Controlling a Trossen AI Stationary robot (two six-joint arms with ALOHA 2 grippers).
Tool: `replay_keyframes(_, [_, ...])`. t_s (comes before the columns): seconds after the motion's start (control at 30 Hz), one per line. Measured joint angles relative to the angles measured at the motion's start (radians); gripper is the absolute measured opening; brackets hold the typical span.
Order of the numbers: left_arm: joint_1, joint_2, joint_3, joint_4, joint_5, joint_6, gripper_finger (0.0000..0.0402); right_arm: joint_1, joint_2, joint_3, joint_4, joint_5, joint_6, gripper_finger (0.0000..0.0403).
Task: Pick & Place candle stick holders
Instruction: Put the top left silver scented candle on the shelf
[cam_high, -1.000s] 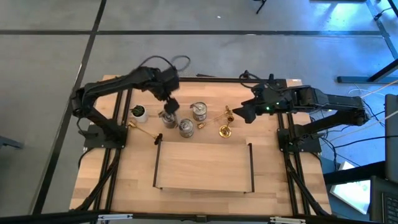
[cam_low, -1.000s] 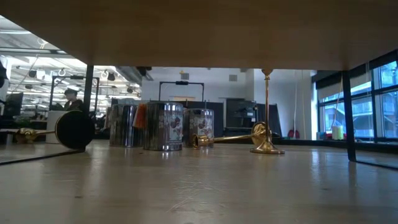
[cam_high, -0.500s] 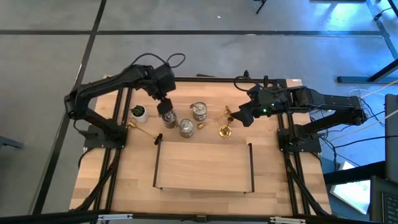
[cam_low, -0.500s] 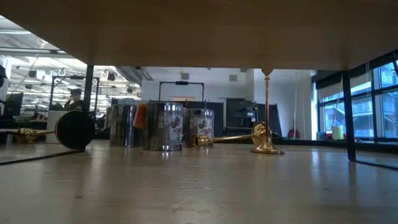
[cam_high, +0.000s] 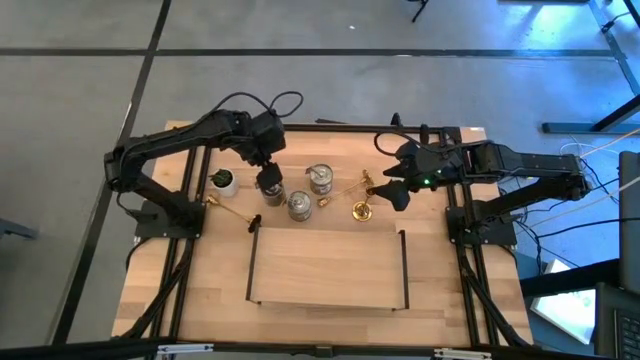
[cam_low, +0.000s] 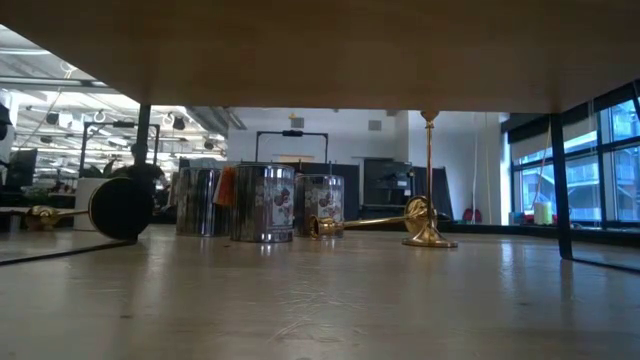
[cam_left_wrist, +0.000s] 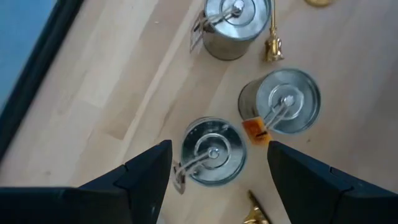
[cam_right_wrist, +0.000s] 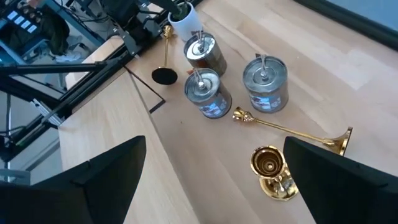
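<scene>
Candle stick holders cluster upper centre of the high view. Left gripper (cam_left_wrist: 213, 180) hangs, jaws apart, over one silver holder (cam_left_wrist: 213, 152); two others (cam_high: 299, 204) (cam_high: 320, 179) stand beside. Right gripper (cam_high: 392, 187), jaws apart, hovers near the upright gold holder (cam_high: 362, 210). Black legs hold up a bare wooden shelf below.

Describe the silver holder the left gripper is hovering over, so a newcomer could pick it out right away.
Start at the raised wooden shelf at the table's front; behind its far edge stand three silver tins. The target tin is the one nearest the white cup, directly beneath the open left gripper. Its neighbours differ: one carries an orange tag, the other sits beside a fallen brass stick.
</scene>
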Motion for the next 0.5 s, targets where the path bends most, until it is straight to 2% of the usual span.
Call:
replay_keyframes(0.27, [-0.006,0.014,-0.001,-0.023,-0.026,0.067,0.0282,0.005,0.0,0.0,-0.001,0.01,-0.003,0.0383])
replay_keyframes(0.5, [-0.016,0.024,-0.002,-0.023,-0.03,0.051,0.0373,0.006,0.0,0.0,-0.002,0.01,-0.009,0.0383])
